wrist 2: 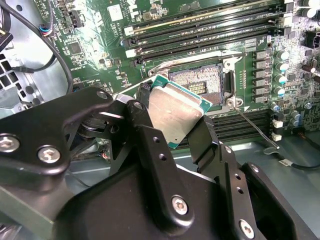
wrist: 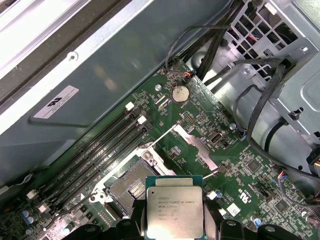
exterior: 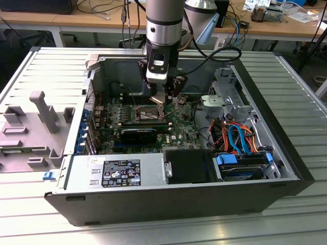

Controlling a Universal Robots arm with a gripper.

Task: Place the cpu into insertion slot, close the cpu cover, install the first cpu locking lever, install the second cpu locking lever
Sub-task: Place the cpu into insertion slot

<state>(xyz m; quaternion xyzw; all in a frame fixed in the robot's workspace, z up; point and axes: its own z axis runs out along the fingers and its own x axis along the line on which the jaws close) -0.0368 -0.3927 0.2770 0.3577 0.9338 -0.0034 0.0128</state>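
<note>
Slatted metal table [exterior: 299, 87], open computer case [exterior: 153, 204], claw [exterior: 167, 100] pinching cpu [wrist 2: 175, 107], seemingly just above bare socket [wrist 2: 200, 82]

Exterior view: raised, off the arm, looking down into the open computer case [exterior: 168, 204] from its near wall; middle distance.
Both wrist views: close, looking down past the gripper [wrist 2: 170, 120].
Shared by all: motherboard [exterior: 184, 127] [wrist 2: 90, 30] [wrist: 250, 165].
Shared by the wrist pair: socket [wrist 2: 197, 82] [wrist: 127, 185], cpu [wrist 2: 175, 112] [wrist: 174, 210].
</note>
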